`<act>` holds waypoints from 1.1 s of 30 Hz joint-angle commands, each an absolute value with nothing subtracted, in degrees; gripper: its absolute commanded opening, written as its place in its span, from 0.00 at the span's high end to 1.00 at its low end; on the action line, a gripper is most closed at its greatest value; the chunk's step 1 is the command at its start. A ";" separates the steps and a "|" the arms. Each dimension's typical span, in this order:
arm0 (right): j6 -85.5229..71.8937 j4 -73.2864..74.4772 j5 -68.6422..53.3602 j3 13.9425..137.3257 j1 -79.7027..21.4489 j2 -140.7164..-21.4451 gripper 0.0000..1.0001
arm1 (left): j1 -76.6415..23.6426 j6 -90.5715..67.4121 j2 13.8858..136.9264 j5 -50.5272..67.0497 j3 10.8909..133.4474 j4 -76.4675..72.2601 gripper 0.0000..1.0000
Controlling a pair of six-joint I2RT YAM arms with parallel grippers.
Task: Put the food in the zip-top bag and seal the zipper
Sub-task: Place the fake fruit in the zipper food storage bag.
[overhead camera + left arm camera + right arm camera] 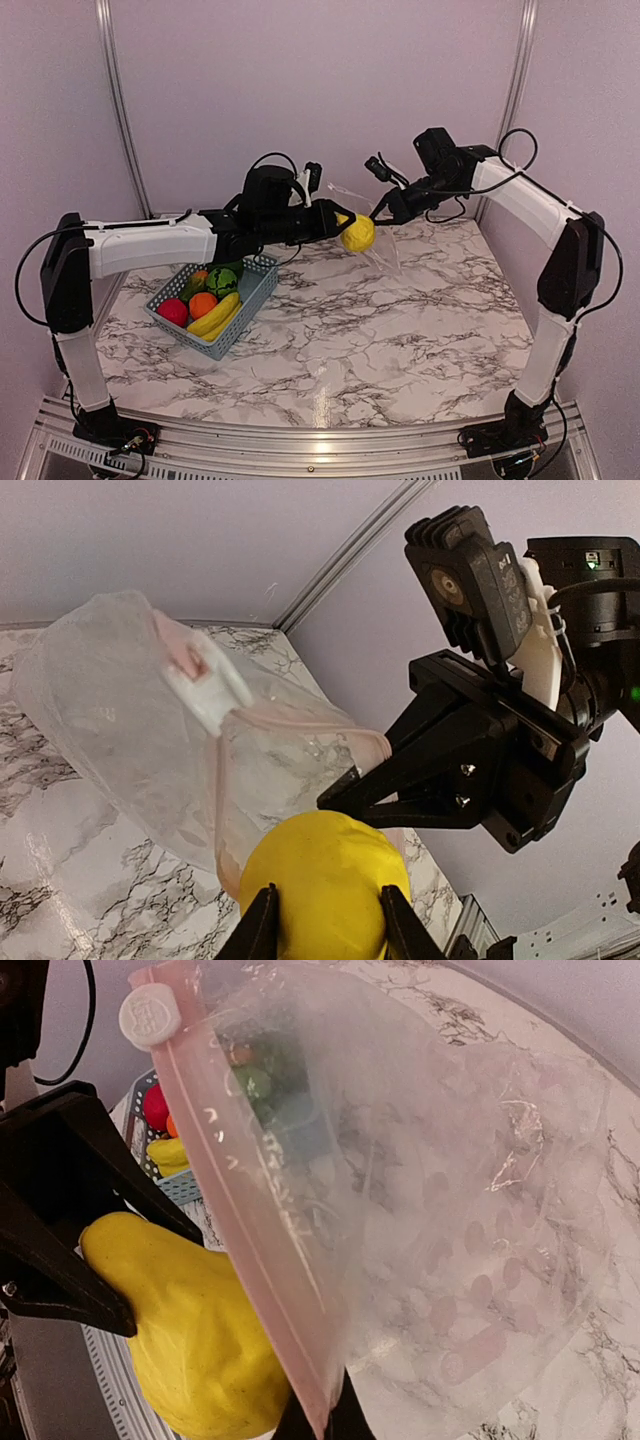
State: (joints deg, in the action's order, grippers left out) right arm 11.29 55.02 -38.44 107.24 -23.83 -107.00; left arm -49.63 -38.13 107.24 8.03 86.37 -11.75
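Pale lilac walls (300, 80) with metal corner rails box in the white, grey-veined marble tabletop (400, 330). From my station, far left on it sits the blue-grey slotted plastic basket (258, 283), carrying a red toy apple (172, 311), an orange (203, 303), a yellow banana (215, 316) and a striped green melon (221, 281). Next across, the left end effector (345, 228) is raised above the tabletop, clenched on the glossy yellow toy pear (358, 234); my left wrist view shows both fingers (262, 928) pressed against its sides. The pear lies right against the mouth of the large clear crinkly zip-top bag (383, 252), touching its pinkish zipper strip (250, 1250); whether it is inside I cannot tell. A white slider (150, 1015) sits at the strip's end. Furthest right, the right end effector (382, 212) is pinched tight on the bag's mouth edge, and the bag hangs below it.
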 commanded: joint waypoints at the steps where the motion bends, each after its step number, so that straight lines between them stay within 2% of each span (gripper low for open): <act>1: 13.36 54.75 -38.99 108.64 -24.82 -104.65 1.00 | -49.79 -37.76 107.63 3.28 88.97 -12.47 1.00; 13: 13.57 54.23 -36.04 109.05 -26.50 -102.22 1.00 | -48.98 -50.09 114.84 -15.32 102.26 7.65 1.00; 21: 12.87 53.27 -37.45 109.27 -26.89 -101.96 1.00 | -48.98 -51.99 120.31 -13.09 110.79 12.97 1.00; 27: 12.75 52.76 -37.75 109.97 -26.87 -103.54 1.00 | -49.27 -51.06 121.02 -4.93 110.88 7.29 1.00; 28: 12.62 52.67 -37.67 110.04 -26.83 -103.80 1.00 | -49.23 -51.01 121.02 -3.56 110.77 6.47 0.97; 29: 12.49 52.58 -37.56 110.25 -26.79 -104.06 1.00 | -49.22 -50.98 121.03 -2.68 110.75 6.13 0.90; 31: 12.27 52.48 -37.22 110.77 -26.81 -104.55 1.00 | -49.24 -51.10 120.70 -2.49 110.63 6.85 0.68; 33: 12.13 52.40 -37.03 111.27 -26.60 -104.95 1.00 | -49.27 -50.89 119.68 -2.91 109.99 7.53 0.52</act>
State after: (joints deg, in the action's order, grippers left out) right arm 12.51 53.49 -36.16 108.14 -26.37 -103.63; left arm -49.15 -51.29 120.31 -4.99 110.10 7.77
